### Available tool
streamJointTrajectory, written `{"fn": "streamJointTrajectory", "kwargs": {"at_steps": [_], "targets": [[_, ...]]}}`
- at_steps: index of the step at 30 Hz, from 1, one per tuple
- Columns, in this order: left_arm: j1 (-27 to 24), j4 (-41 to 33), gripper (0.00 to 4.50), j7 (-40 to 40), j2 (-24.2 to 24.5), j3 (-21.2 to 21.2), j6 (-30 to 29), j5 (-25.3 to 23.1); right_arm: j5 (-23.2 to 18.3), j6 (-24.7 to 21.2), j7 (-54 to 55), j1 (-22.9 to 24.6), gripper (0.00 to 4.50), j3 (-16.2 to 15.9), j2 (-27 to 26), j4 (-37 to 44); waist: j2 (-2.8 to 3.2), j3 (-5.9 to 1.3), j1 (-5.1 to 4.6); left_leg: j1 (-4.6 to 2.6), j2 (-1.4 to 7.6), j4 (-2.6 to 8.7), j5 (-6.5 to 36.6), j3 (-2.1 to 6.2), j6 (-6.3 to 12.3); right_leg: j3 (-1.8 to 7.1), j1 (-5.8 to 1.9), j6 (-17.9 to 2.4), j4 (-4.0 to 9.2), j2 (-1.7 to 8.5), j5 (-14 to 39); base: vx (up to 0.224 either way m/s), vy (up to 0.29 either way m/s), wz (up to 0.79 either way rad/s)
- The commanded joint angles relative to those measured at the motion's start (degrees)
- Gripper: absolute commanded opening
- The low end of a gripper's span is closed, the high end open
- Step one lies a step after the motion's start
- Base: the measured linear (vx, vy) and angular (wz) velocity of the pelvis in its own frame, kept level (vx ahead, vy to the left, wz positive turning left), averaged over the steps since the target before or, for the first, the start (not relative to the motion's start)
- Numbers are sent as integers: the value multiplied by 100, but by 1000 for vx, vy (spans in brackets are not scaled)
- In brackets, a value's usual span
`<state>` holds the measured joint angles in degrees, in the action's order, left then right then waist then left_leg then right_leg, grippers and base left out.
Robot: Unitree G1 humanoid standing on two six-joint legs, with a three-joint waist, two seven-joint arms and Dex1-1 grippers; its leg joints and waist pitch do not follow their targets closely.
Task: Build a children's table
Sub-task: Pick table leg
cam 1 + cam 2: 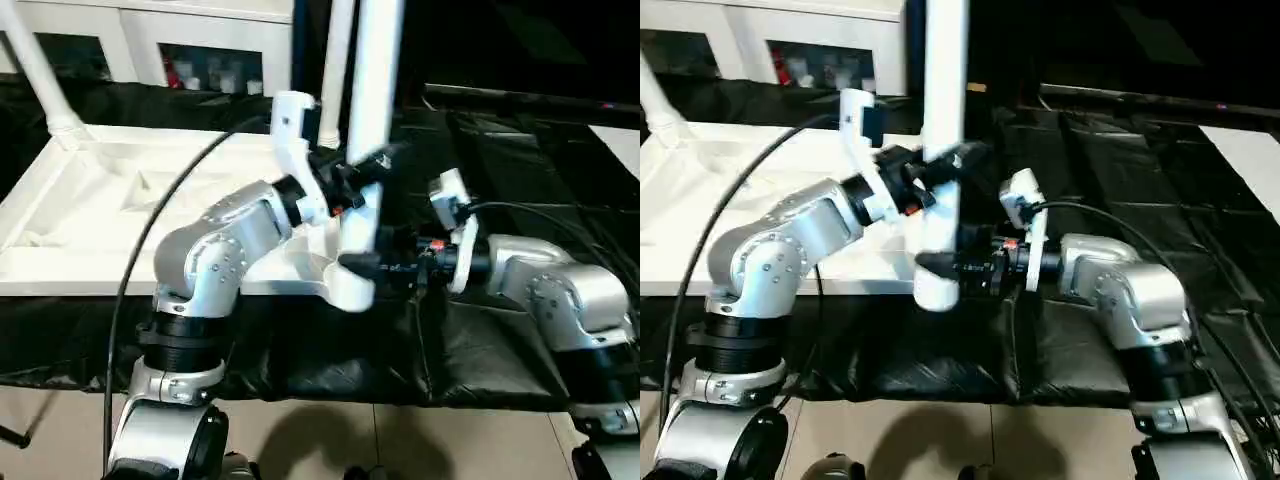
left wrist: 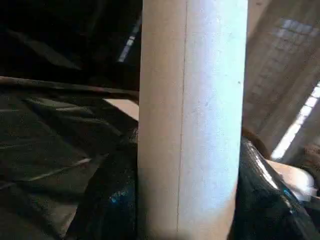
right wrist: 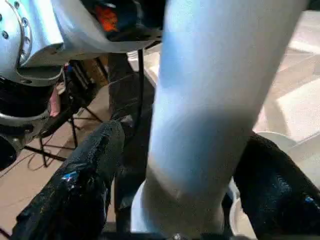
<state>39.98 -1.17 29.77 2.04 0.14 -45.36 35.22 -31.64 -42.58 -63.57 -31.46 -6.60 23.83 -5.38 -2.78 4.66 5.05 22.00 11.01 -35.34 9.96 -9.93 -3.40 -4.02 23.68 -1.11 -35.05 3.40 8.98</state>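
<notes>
Left eye view first: a white table leg [image 1: 372,120] is held upright near the middle, clamped from one side. The left gripper [image 1: 345,190] is closed on the tube partway up, and the right gripper [image 1: 385,265] is open around it lower down, just above the flared end, which sits at the near right corner of the tabletop [image 1: 90,220]. Whether that end is actually seated in the corner socket can't be told. The tabletop is laid ribbed side up on black sheeting [image 1: 500,330], stretching off toward 9 o'clock. Another leg [image 1: 40,75] is seen standing tilted at the far left corner, around 10 o'clock. Up close in the wrist views, black fingers [image 2: 107,200] are pressed against both sides of the tube, but the right gripper's fingers [image 3: 82,185] stand open around it.
</notes>
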Motion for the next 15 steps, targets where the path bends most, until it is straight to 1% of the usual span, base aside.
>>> {"fn": "streamJointTrajectory", "kwargs": {"at_steps": [1, 3, 4, 6, 7, 10, 13, 15], "targets": [[92, -141, 185, 132, 18, -76, -102, 75, -6, -46, -89, -84, 351, -44, 89, -73, -63, -516, 10, -81, 198, 354, 735, 45, 154, 252, -346, -794, 451, 434, 1840, 0, 0, 0], [83, -190, 185, 217, 46, -119, -143, 109, -23, -82, -117, -99, 351, -49, 93, -111, -56, -513, 7, -80, 196, 356, 720, 45, 158, 252, -347, -812, 446, 434, 1787, 0, 0, 0], [80, -204, 185, 237, 53, -131, -149, 121, -24, -95, -136, -105, 322, -52, 97, -125, -58, -516, 11, -75, 194, 357, 696, 45, 154, 254, -352, -827, 436, 427, 1729, 0, 0, 0], [79, -220, 185, 277, 78, -162, -166, 130, -29, -122, -180, -108, 315, -76, 112, -139, -61, -516, 13, -80, 190, 352, 719, 40, 157, 253, -351, -838, 442, 431, 1751, 0, 0, 0], [82, -229, 185, 305, 99, -191, -185, 133, -13, -153, -265, -91, 312, -154, 153, -143, -58, -514, 16, -81, 194, 356, 733, 41, 154, 253, -351, -840, 443, 434, 1767, 0, 0, 0], [90, -229, 185, 356, 140, -231, -197, 164, 34, -139, -352, -84, 277, -226, 167, -187, -57, -509, 10, -77, 196, 358, 764, 45, 139, 253, -354, -798, 450, 434, 1822, 0, 0, 0], [98, -223, 185, 404, 143, -251, -214, 171, 78, -77, -379, -100, 271, -253, 133, -288, -57, -509, 9, -75, 192, 356, 770, 45, 121, 250, -354, -771, 460, 438, 1922, 0, 0, 0], [97, -237, 185, 443, 139, -282, -244, 187, 67, -63, -393, -112, 244, -263, 118, -348, -55, -511, 8, -77, 192, 354, 772, 46, 125, 249, -349, -776, 459, 431, 1907, 0, 0, 0]]}}
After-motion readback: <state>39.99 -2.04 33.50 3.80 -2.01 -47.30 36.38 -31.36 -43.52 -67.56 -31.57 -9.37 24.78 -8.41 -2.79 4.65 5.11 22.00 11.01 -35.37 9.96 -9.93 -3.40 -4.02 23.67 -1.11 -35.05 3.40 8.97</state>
